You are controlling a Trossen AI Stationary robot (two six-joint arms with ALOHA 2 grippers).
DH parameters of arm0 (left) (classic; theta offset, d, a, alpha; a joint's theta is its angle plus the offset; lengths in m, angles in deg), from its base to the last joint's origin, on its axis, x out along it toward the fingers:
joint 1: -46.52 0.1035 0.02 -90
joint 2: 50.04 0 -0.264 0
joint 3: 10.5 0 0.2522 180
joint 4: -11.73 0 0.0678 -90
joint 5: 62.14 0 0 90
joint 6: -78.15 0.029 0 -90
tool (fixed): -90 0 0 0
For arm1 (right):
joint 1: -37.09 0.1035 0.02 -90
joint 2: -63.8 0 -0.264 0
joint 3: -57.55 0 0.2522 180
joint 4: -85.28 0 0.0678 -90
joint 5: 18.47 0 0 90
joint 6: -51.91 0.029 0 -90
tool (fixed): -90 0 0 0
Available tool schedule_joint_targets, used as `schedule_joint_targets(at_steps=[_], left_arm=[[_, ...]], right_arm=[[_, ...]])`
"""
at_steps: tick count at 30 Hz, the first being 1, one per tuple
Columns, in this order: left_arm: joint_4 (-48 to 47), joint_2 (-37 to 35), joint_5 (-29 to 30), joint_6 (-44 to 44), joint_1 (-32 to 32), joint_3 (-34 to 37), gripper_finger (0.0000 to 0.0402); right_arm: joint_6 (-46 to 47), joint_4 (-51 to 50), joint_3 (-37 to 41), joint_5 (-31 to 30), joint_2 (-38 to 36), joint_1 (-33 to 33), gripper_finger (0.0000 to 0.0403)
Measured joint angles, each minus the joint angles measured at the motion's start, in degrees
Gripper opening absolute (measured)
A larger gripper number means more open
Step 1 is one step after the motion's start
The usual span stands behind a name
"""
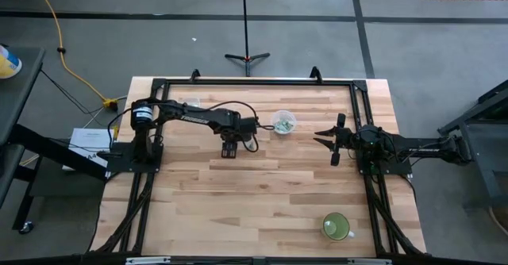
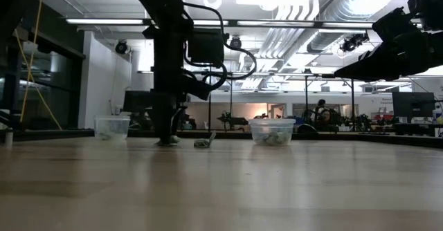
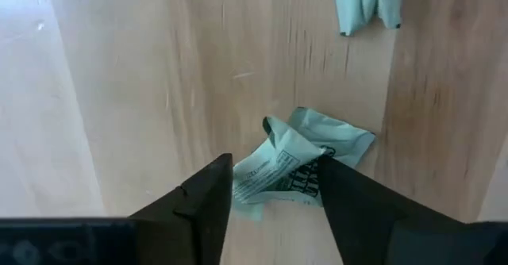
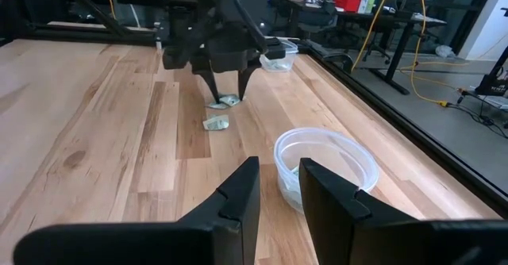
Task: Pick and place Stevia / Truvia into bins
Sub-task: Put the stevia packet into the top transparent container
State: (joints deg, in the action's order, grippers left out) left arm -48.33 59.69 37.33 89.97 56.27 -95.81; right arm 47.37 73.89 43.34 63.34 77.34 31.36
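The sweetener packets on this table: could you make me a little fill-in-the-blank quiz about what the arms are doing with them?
The left gripper has its fingers either side of a crumpled ____ on the table.
The cup nearer the right gripper already holds ____.
The green mug stands near the table's ____ edge.

Missing words: packet; packets; front

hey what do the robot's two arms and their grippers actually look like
Both arms are dark, nearly black, jointed links. The left arm has a silver band near its base, pale lettering along one link and a black cable looping by its wrist. The left gripper has two flat, tapering dark fingers; the right gripper looks the same. The right arm also carries faint pale lettering.
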Motion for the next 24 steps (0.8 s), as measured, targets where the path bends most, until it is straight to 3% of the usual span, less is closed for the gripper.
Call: schedule_joint_targets(at_steps=[10,24], left_arm=[[-0.2,0.0,0.0,1.4,0.0,0.0,0.0175],[-3.6,0.0,-0.1,0.4,0.0,-4.7,0.0158]], right_arm=[[0.0,0.0,0.0,0.0,0.0,0.0,0.0083],[0.0,0.0,0.0,0.0,0.0,0.0,0.0083]])
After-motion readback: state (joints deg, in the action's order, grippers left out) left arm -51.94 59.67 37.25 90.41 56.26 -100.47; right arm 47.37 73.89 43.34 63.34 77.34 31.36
